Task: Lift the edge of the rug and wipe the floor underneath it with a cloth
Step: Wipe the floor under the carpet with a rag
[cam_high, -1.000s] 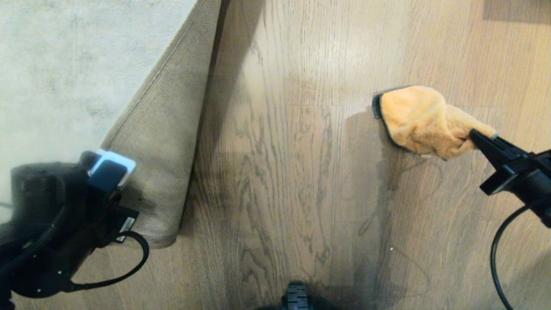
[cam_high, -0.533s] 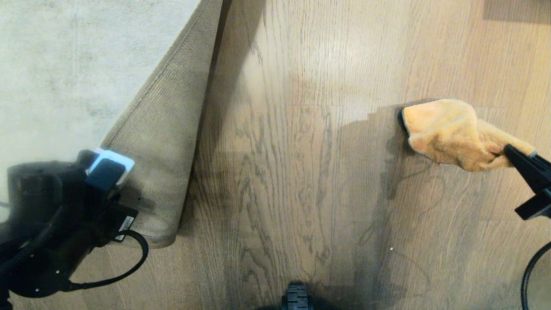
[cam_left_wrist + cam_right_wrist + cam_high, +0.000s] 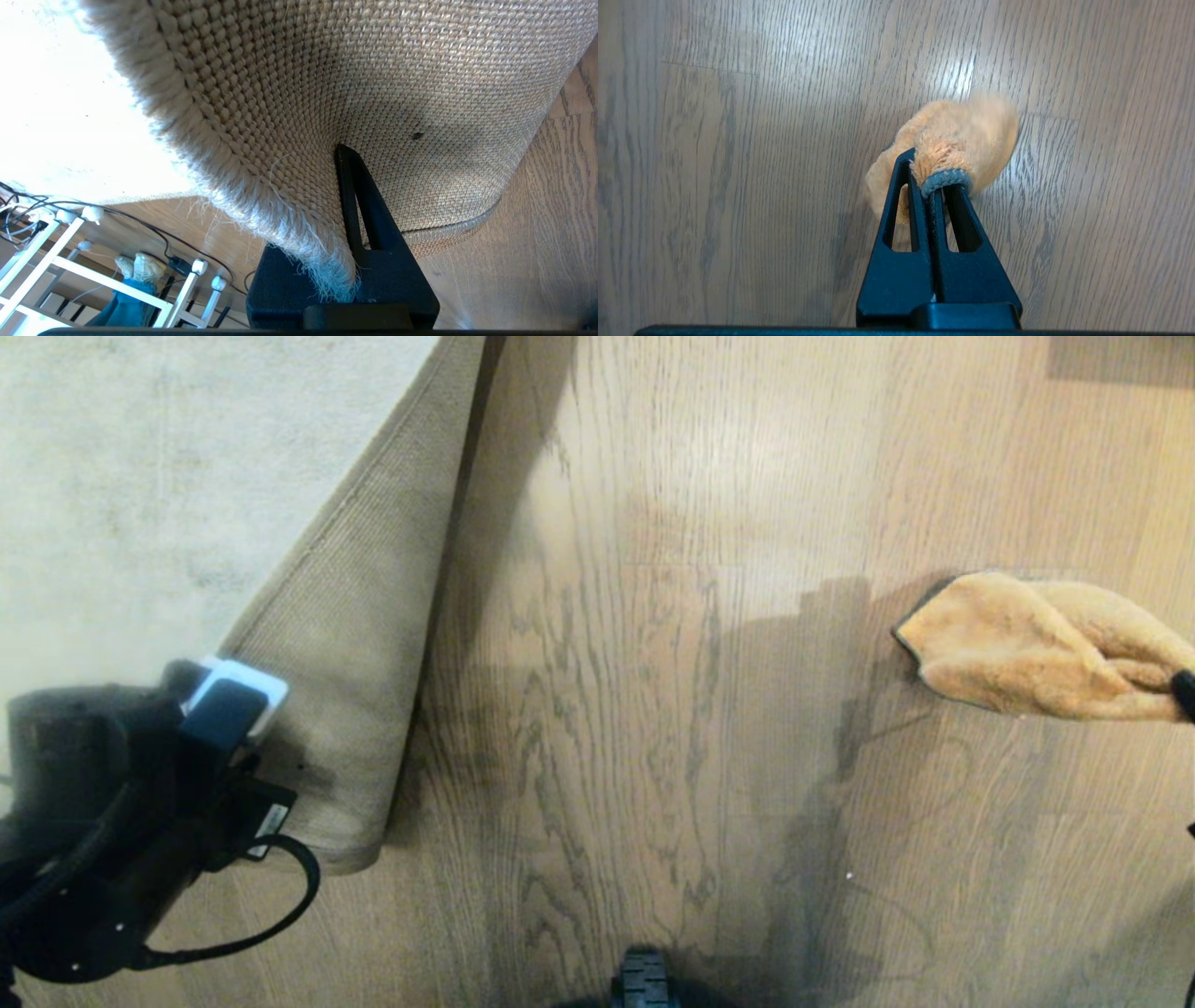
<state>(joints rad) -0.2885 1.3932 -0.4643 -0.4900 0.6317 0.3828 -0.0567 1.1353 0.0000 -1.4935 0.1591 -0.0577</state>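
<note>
The pale grey rug [image 3: 140, 476] covers the far left, and its rug edge [image 3: 355, 616] is folded back with the tan woven backing [image 3: 420, 93] turned up. My left gripper [image 3: 224, 709] is shut on that edge near its corner. Only one black finger [image 3: 348, 186] shows against the backing, and the frayed pile hides the other. The orange cloth [image 3: 1036, 649] hangs above the wood floor [image 3: 653, 663] at the far right. My right gripper [image 3: 931, 179] is shut on the cloth's [image 3: 971, 130] dark-trimmed end. Only its tip [image 3: 1186, 686] shows at the head view's right border.
A black wheel of my base [image 3: 642, 982] sits at the near middle. The left arm's cable [image 3: 280, 905] loops over the floor beside the rug corner. In the left wrist view a white rack [image 3: 70, 270] and dark cables [image 3: 154, 233] stand beyond the rug.
My right gripper has lifted the cloth and carried it to the right and nearer above the floor, almost leaving the head view. The left gripper and the lifted rug edge have stayed still.
</note>
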